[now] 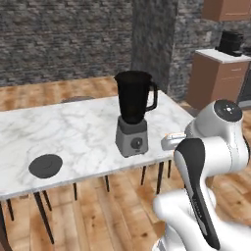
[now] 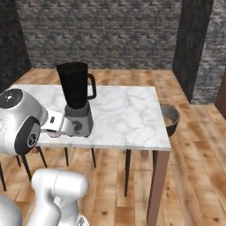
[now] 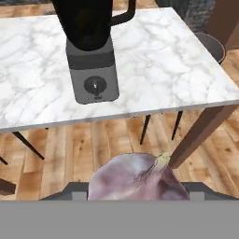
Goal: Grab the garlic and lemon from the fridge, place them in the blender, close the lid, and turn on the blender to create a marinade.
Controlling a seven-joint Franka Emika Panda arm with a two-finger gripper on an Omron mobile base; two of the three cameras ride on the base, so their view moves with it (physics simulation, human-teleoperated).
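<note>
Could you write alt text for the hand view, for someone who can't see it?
A pale pinkish garlic bulb sits between the gripper fingers at the bottom of the view. Beyond it, a black blender on a grey base stands near the edge of a white marble table over a wooden floor.

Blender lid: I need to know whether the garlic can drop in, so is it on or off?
Off. The lid lies flat on the table, and the blender jar's top is uncovered.
</note>
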